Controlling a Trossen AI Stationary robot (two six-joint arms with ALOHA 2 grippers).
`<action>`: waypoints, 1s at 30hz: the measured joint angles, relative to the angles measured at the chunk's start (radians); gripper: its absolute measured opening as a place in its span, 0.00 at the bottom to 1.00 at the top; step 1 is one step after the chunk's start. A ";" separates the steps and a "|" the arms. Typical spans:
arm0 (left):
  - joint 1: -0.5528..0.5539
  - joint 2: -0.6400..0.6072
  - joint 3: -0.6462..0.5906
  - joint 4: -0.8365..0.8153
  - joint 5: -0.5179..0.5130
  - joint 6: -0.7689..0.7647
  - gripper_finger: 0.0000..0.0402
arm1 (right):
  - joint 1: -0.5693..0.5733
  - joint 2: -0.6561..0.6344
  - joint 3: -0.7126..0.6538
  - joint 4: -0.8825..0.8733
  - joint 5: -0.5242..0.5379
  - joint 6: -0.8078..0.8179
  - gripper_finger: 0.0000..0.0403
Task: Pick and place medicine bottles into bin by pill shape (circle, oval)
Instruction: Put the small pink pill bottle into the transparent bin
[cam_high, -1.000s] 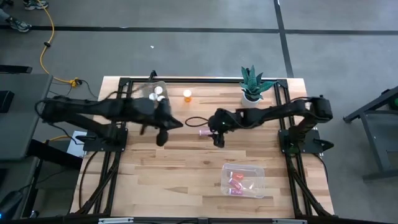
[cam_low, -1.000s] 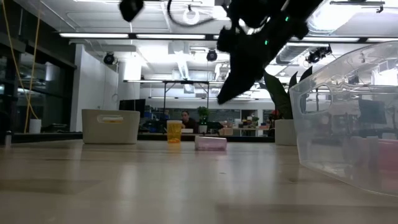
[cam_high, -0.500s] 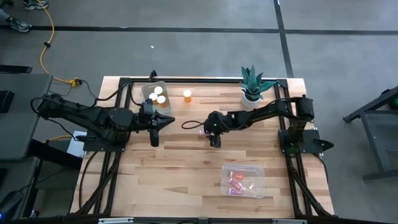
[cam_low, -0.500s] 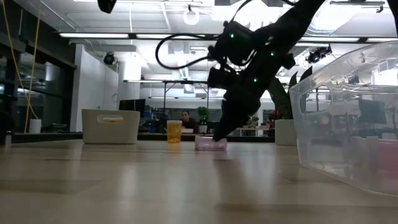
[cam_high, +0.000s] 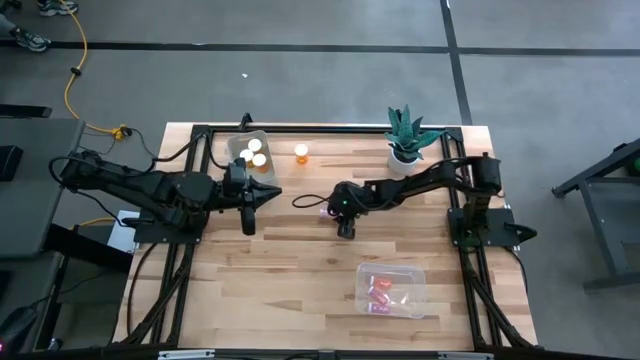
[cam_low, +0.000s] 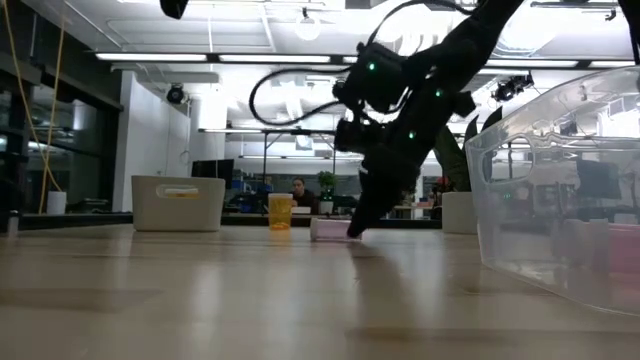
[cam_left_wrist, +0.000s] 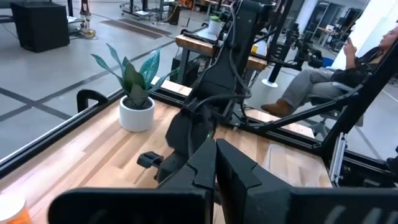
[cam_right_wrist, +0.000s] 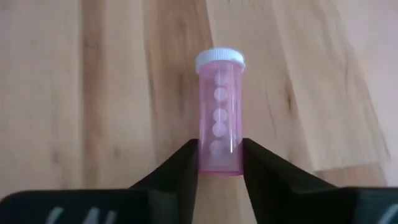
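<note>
A pink medicine bottle (cam_right_wrist: 219, 112) with a white cap lies on its side at mid-table, round pills showing through its wall; it also shows in the high view (cam_high: 326, 211) and the low view (cam_low: 328, 229). My right gripper (cam_right_wrist: 219, 168) is down at its bottom end and shut on it. An orange bottle (cam_high: 301, 153) stands upright near the far edge. My left gripper (cam_high: 274, 192) hovers shut beside the far-left tub, holding nothing. My right gripper pinches the pink bottle's side walls at its bottom end (cam_right_wrist: 219, 163) between the two fingers (cam_right_wrist: 180, 168). The fingers slant down from the table's right side and lie along the bottle. The bottle rests on its side on the table, cap away from the gripper.
An opaque grey tub (cam_high: 250, 155) at the far left holds white-capped bottles. A clear tub (cam_high: 390, 290) at the near right holds pink bottles and fills the right of the low view (cam_low: 560, 180). A potted plant (cam_high: 405, 140) stands at the far right.
My right gripper has come down from above the table to the pink bottle, which has stayed lying in place. My left arm has drawn back toward the table's left edge and turned, then kept still.
</note>
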 joint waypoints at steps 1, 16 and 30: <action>0.000 0.000 0.000 0.000 0.000 0.004 0.00 | 0.000 -0.012 0.000 -0.001 -0.004 0.009 0.26; 0.000 -0.056 0.001 -0.009 0.000 0.135 0.00 | 0.142 -0.417 -0.003 -0.312 0.003 0.170 0.21; 0.025 -0.129 0.001 0.023 0.004 0.215 0.00 | 0.687 -0.491 -0.003 -0.547 -0.002 0.785 0.21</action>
